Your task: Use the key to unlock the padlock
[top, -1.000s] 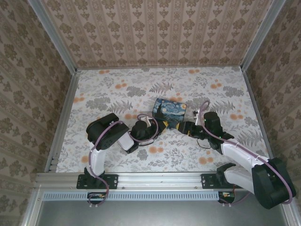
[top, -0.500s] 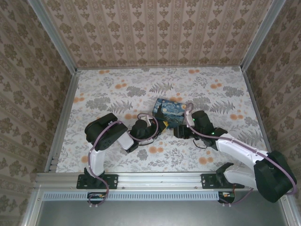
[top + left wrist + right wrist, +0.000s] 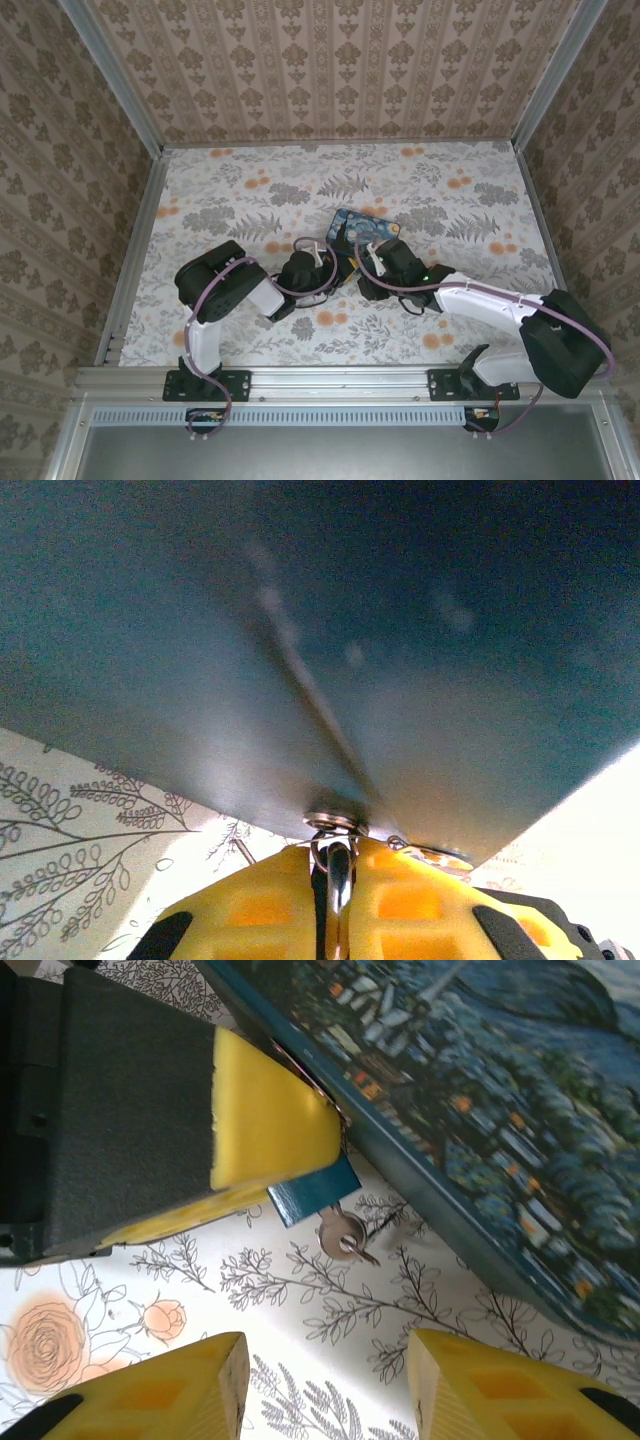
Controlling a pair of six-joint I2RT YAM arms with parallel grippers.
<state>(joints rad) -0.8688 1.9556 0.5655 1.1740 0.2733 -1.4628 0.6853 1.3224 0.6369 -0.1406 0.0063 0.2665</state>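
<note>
Left pincer point(image 3: 336, 868) is clamping nearly all the way down, its yellow pads point(image 3: 255, 905) pinching a thin bright strip of metal. In the right wrist view the padlock point(image 3: 305, 1198) is showing as a small dark-blue body poking out from under that pincer's pad, so the metal strip is probably its shackle end. The lock is sitting right against the lower edge of the blue painted tin point(image 3: 520, 1110). Whether it is hooked to the tin cannot be told.

The key point(image 3: 341, 1234), small and silver, is touching the free end of the lock body, with its bow pointing out over the worktop point(image 3: 330, 1310). It is looking seated in the keyway, though it could merely be lying there.

Right pincer point(image 3: 320, 1385) is standing roughly half open with nothing between its jaws. It is hovering low, and the key is lying ahead of the gap.

Reading of the layout: the left arm is acting as a vise, bracing the lock so a twist on the key does not spin the whole thing. The right arm is lining its gap up with the bow, ready to close and turn.

Risks: the bow is tiny and flat, so an off-centre pinch could nudge it out or shove the lock. The tin wall close beside is leaving little room for the far finger.
</note>
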